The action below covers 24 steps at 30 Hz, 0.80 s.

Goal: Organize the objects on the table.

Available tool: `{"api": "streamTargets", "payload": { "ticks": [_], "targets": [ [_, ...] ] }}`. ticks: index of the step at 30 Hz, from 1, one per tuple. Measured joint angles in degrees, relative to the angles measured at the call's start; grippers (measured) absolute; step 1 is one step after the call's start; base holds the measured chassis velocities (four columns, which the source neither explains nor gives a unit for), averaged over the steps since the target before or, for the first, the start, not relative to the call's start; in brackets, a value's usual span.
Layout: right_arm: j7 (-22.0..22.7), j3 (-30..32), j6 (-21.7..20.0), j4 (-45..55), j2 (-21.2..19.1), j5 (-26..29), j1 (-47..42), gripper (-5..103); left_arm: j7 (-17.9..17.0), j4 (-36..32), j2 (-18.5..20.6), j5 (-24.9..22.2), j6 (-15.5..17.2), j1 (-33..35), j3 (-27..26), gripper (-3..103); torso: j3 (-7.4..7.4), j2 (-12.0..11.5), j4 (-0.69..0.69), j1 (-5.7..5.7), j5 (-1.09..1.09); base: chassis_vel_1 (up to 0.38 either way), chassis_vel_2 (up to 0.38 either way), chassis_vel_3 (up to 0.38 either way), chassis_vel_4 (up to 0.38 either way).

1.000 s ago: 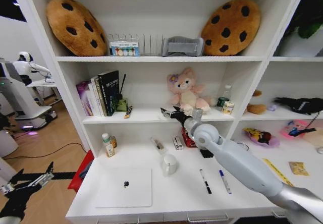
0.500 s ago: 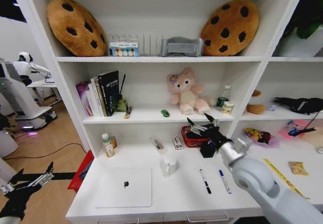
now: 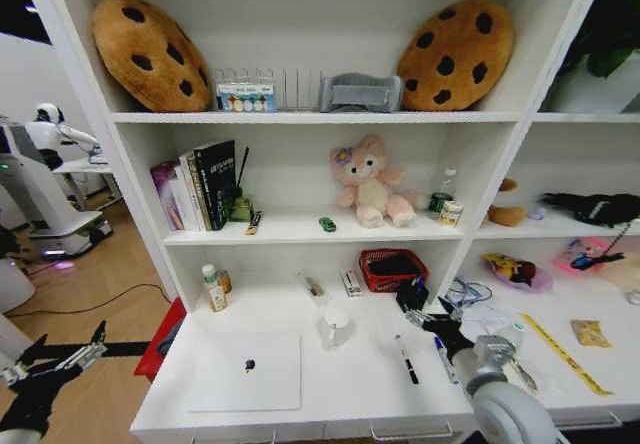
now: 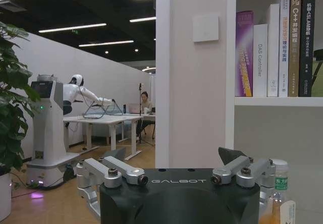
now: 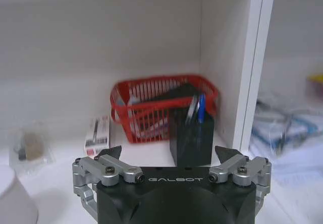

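White surface (image 3: 350, 384) is seen spread with clutter. At far left, beside the desk, the left gripper (image 3: 60, 361) is parked low, jaws spread and empty. A silver laptop (image 3: 247, 371) lies closed near the front edge, then a white mug (image 3: 336, 326) and two markers (image 3: 407, 360). The right gripper (image 3: 432, 324), jaws open and empty, has been drawn back from the middle shelf, where a tiny green toy (image 3: 327, 224) is now left; that item looks put away.
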Motion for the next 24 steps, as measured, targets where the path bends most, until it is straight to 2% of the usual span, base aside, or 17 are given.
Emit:
{"api": "streamTargets", "payload": {
  "ticks": [1, 2, 3, 5, 9, 17, 18, 20, 23, 24],
  "targets": [
    [0.0, 0.0, 0.0, 0.0, 0.0, 0.0, 0.0, 100, 0.0, 0.0, 0.0, 0.0, 0.0, 0.0, 0.0, 100, 0.00, 0.0, 0.00, 0.00, 0.00, 0.000, 0.000, 0.000, 0.000],
    [2.4, -0.7, -4.4, -0.8, -0.6, 4.0, 1.3, 100, 0.0, 0.0, 0.0, 0.0, 0.0, 0.0, 0.0, 100, 0.00, 0.0, 0.00, 0.00, 0.00, 0.000, 0.000, 0.000, 0.000],
    [3.6, -2.0, -6.8, -2.0, -1.1, 5.7, 2.7, 100, 0.0, 0.0, 0.0, 0.0, 0.0, 0.0, 0.0, 100, 0.00, 0.0, 0.00, 0.00, 0.01, 0.000, 0.000, 0.000, 0.000],
    [4.0, -2.5, -7.4, -2.4, -1.2, 6.1, 3.3, 100, 0.0, 0.0, 0.0, 0.0, 0.0, 0.0, 0.0, 100, 0.00, 0.0, 0.00, 0.00, 0.01, 0.000, 0.000, 0.000, 0.000],
    [7.6, -7.1, -12.0, -5.4, -2.6, 10.6, 7.7, 100, 0.0, 0.0, 0.0, 0.0, 0.0, 0.0, 0.0, 100, 0.00, 0.0, 0.01, 0.01, 0.01, 0.000, 0.000, 0.000, 0.000],
    [8.9, -11.0, -13.1, -8.6, -3.8, 12.3, 9.9, 100, 0.0, 0.0, 0.0, 0.0, 0.0, 0.0, 0.0, 100, 0.01, 0.0, 0.01, 0.01, 0.01, 0.000, 0.000, 0.000, 0.000],
    [9.0, -11.5, -13.1, -9.3, -3.8, 12.4, 10.2, 102, 0.0, 0.0, 0.0, 0.0, 0.0, 0.0, 0.0, 100, 0.00, 0.0, 0.01, 0.01, 0.01, 0.000, 0.000, 0.000, 0.000],
    [9.0, -12.1, -12.8, -10.6, -3.6, 12.4, 10.6, 96, 0.0, 0.0, 0.0, 0.0, 0.0, 0.0, 0.0, 100, 0.00, 0.0, 0.01, 0.01, 0.00, 0.000, 0.000, 0.000, 0.000],
    [9.0, -12.5, -12.4, -11.5, -3.5, 12.1, 10.9, 95, 0.0, 0.0, 0.0, 0.0, 0.0, 0.0, 0.0, 100, 0.01, 0.0, 0.01, 0.01, 0.01, 0.000, 0.000, 0.000, 0.000],
    [8.7, -12.7, -11.9, -12.1, -3.3, 11.5, 11.1, 91, 0.0, 0.0, 0.0, 0.0, 0.0, 0.0, 0.0, 100, 0.00, 0.0, 0.01, 0.01, 0.00, 0.000, 0.000, 0.000, 0.000]
  ]
}}
